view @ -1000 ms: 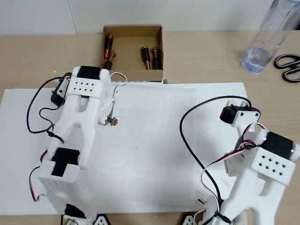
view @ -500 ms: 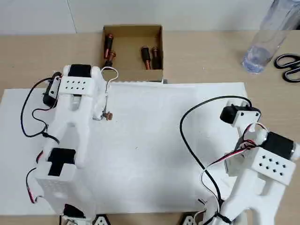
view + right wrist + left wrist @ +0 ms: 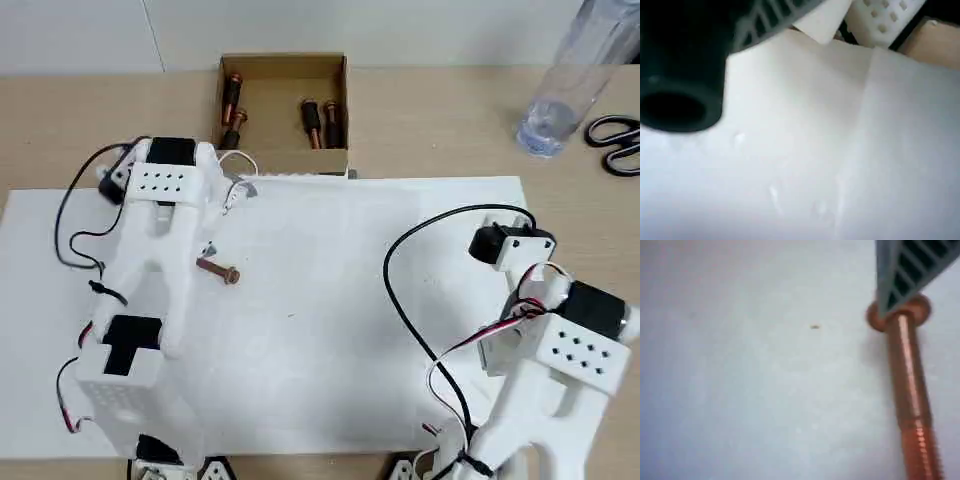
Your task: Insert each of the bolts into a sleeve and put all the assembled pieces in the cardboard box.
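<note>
Bolt (image 3: 910,390) head half hidden under left hand (image 3: 901,282), grip unclear; right hand (image 3: 747,30) holds sleeve (image 3: 682,80).

Table (image 3: 100,110): a light wooden top is seen around a white sheet on its far, left and right sides.
White sheet (image 3: 330,300): it is laid flat over the near part of the table. Its far edge runs straight across, and its right edge is seen below the bottle. In the left wrist view (image 3: 740,390) a small dark speck is seen on it. In the right wrist view (image 3: 790,175) a straight crease or seam is seen running across it.
Bottle (image 3: 565,85): clear plastic, set with its base on the bare table at the far right, off the sheet. Its top is cut off by the frame.
Scissors (image 3: 615,140): black-handled, laid on the table just beside the bottle's base, at the right edge.
Wall (image 3: 400,30): a pale surface is seen behind the table.
</note>
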Robot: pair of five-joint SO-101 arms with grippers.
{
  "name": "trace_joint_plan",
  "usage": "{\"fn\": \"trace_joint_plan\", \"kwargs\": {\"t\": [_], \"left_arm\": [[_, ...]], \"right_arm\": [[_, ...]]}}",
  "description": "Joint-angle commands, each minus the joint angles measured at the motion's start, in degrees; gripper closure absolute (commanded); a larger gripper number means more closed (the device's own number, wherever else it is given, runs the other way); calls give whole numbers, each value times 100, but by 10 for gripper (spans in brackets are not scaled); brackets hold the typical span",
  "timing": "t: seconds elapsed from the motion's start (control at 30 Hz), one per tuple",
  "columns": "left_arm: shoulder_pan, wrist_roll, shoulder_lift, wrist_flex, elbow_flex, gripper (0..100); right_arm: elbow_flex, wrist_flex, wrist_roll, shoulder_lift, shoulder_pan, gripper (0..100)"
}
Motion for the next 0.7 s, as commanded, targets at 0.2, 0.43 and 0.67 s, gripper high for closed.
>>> {"fn": "trace_joint_plan", "kwargs": {"t": [0.2,0.43,0.67], "left_arm": [[-624,-3859,-316,756,-215,617],[-1002,-4413,-316,774,119,617],[-905,-4299,-316,765,224,617]], "right_arm": [[-26,-13,35,-136,66,995],[-26,-13,35,-136,66,995],[-26,-13,35,-136,66,995]]}}
